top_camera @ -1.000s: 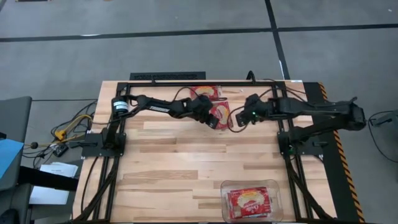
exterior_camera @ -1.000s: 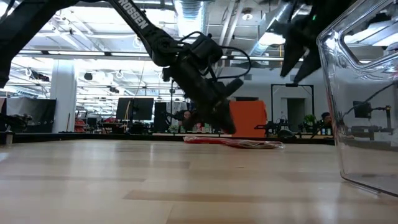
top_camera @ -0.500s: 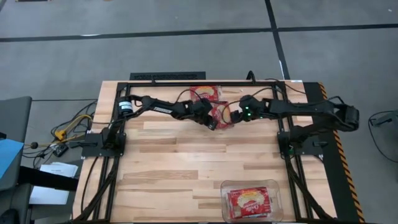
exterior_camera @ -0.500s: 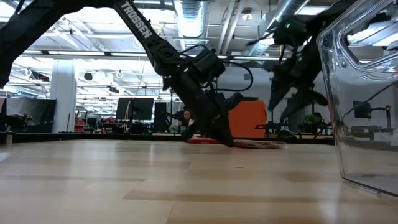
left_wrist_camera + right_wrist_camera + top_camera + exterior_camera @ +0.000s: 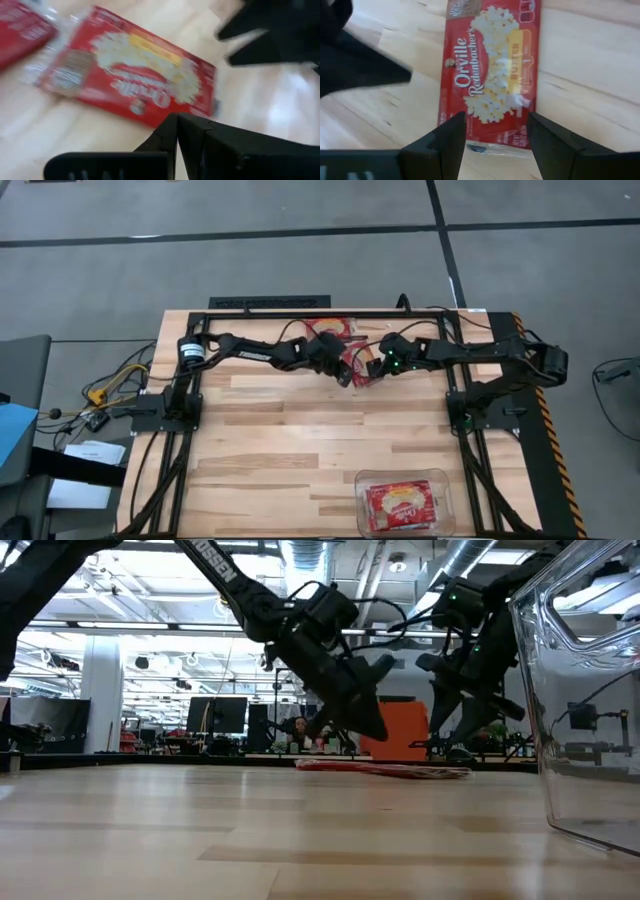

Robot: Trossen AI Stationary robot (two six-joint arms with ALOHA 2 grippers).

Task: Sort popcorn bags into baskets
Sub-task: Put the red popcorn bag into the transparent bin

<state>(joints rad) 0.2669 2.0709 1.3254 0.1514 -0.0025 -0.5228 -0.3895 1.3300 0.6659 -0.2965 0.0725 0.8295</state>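
Note:
Two red popcorn bags lie flat near the table's far edge: one (image 5: pixel 357 358) between the two grippers and one (image 5: pixel 333 328) beyond it. The nearer bag (image 5: pixel 492 75) shows a cream popcorn centre. My left gripper (image 5: pixel 346 375) is shut and hangs just above this bag's left side (image 5: pixel 375 730). My right gripper (image 5: pixel 495 137) is open and hovers over the bag's right end (image 5: pixel 462 735), one finger on either side of it, clear of the bag. A clear basket (image 5: pixel 440 480) at the near edge holds more red bags (image 5: pixel 400 502).
A black frame rail (image 5: pixel 300 313) runs along the far edge just behind the bags. The two grippers stand close together over the same bag. The basket wall (image 5: pixel 590 740) fills the low view's right side. Bare wood (image 5: pixel 280 440) lies between the bags and the basket.
My left gripper dipped its shut fingertips down to the table beside the bag, then rose clear again. My right gripper moved toward the table's left and came down over the bag's right end, staying open.

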